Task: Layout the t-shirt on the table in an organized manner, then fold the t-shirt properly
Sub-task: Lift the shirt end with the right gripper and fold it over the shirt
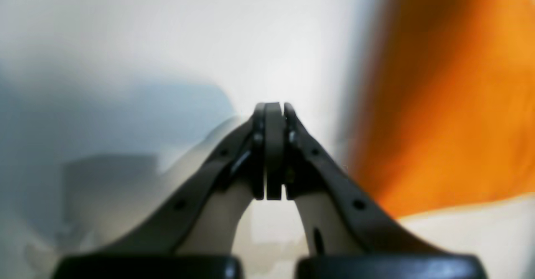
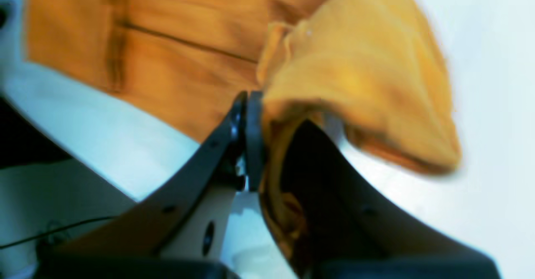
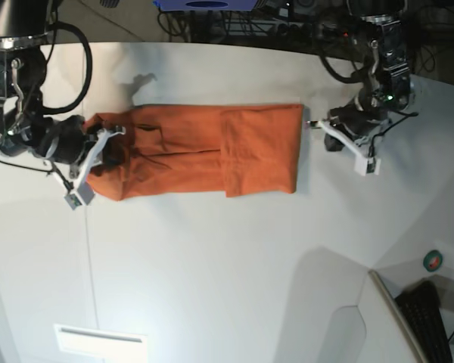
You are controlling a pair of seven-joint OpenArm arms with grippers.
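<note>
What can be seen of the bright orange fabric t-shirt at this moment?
The bright orange fabric t-shirt lies on the white table as a long, narrow band, already folded lengthwise, with a doubled panel at the end near the left gripper. That gripper is shut and apart from the cloth. At the other end the fabric is bunched and lifted off the tabletop, pinched in the right gripper, as the right wrist view shows. The cloth looks soft, with seam lines and shallow creases.

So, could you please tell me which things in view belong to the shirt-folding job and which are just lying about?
Belongs to the job:
- t-shirt
- table
- right gripper, shut on the t-shirt
- left gripper, shut, empty

Lying about:
- small white plate
- keyboard
</note>
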